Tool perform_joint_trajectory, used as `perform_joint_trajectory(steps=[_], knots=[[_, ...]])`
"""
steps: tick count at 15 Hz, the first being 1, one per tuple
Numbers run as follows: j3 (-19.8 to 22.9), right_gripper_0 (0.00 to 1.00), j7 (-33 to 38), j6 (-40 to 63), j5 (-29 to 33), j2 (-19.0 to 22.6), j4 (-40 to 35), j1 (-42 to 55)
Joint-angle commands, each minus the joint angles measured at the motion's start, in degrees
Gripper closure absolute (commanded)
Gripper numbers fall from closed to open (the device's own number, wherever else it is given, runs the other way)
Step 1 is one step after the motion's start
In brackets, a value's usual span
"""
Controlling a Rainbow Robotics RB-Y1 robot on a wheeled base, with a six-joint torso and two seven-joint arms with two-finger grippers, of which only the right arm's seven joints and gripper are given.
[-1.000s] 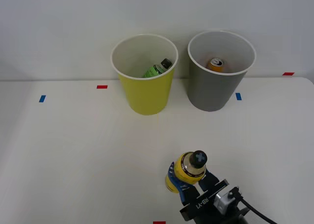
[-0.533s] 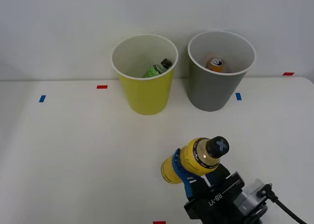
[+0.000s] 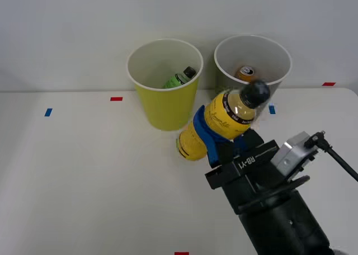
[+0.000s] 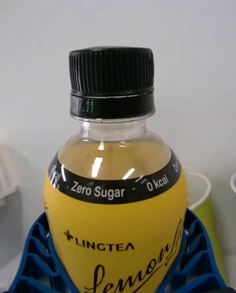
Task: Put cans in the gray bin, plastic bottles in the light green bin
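My right gripper (image 3: pixel 215 136) is shut on a yellow-labelled plastic bottle (image 3: pixel 221 122) with a black cap, held tilted in the air in front of the two bins. In the right wrist view the same bottle (image 4: pixel 115 214) sits between my blue ribbed fingers (image 4: pixel 34 258). The light green bin (image 3: pixel 164 84) stands at the back centre with a green bottle (image 3: pixel 179 78) lying inside it. To its right, partly behind the held bottle, is the gray bin (image 3: pixel 253 59), with an orange can (image 3: pixel 246 72) in it.
Small red tape marks (image 3: pixel 116 99) and blue tape marks (image 3: pixel 48 112) lie on the white table (image 3: pixel 84 171). A plain wall rises right behind the bins. Open table surface stretches to the left and front.
My right arm has lifted the yellow bottle off the table near the front edge and carried it up and toward the bins. The bottle has tilted further to the right.
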State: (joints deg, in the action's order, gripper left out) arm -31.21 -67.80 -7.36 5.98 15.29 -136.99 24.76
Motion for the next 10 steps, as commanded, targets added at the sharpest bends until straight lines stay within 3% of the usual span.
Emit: perform_joint_trajectory(steps=[1, 5, 10], knots=[[3.52, 1.00, 1.00, 12.55, -0.79, -6.06, -0.11, -12.02], [7.22, 1.00, 1.88, 26.61, -2.29, -11.43, 0.59, -24.41], [13.72, 1.00, 1.71, 29.24, -3.08, -16.29, 15.27, -39.62]])
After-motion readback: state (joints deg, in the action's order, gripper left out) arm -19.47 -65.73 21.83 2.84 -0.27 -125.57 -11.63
